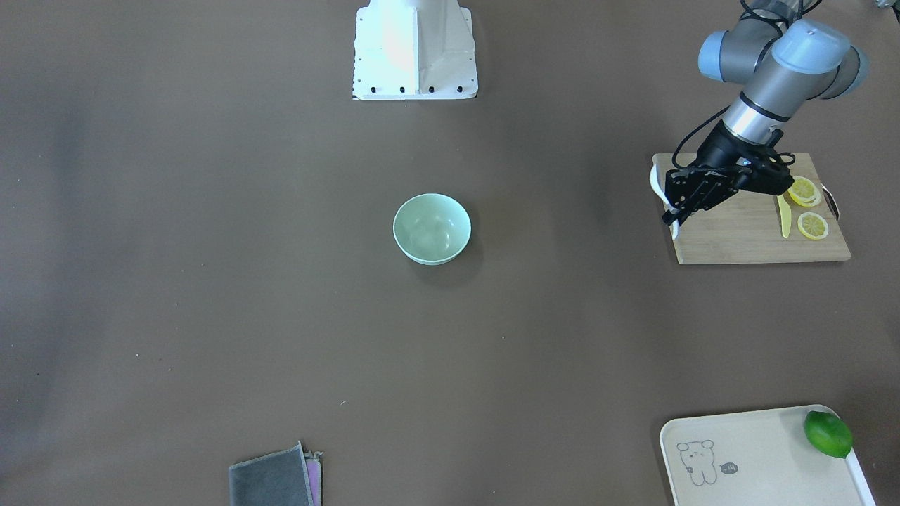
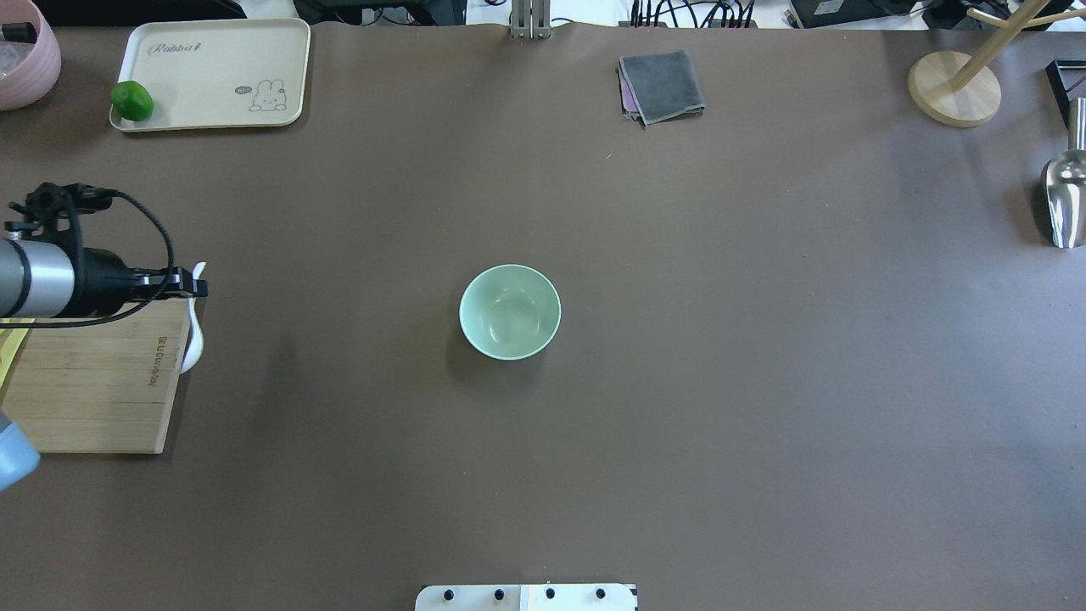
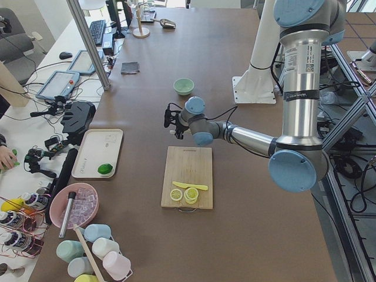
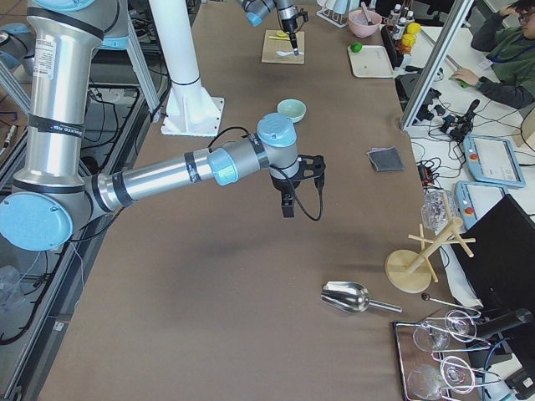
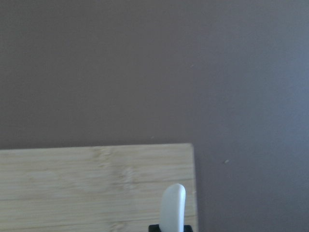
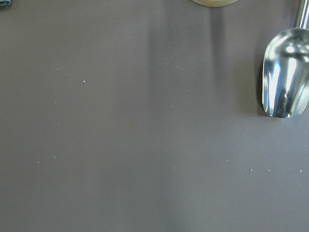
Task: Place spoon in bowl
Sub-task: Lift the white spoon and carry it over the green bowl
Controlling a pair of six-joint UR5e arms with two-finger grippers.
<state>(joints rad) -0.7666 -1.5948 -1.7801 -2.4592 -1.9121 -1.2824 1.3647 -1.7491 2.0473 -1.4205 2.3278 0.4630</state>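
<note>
The pale mint-green bowl (image 1: 432, 229) stands empty at the table's middle, also in the overhead view (image 2: 510, 311). My left gripper (image 1: 673, 221) (image 2: 197, 288) is far from it, at the edge of a wooden cutting board (image 1: 738, 235), and is shut on the handle end of the white spoon (image 2: 193, 335). The spoon's scoop (image 1: 655, 181) hangs by the board's edge. The handle tip (image 5: 173, 205) pokes up in the left wrist view. My right gripper (image 4: 288, 205) shows only in the exterior right view, over bare table; it is open.
The board carries a pale yellow knife (image 1: 784, 216) and lemon slices (image 1: 812, 225). A cream tray (image 1: 759, 464) holds a lime (image 1: 827, 433). A grey cloth (image 2: 662, 85), a wooden stand (image 2: 954, 89) and a metal scoop (image 2: 1065, 199) lie farther off.
</note>
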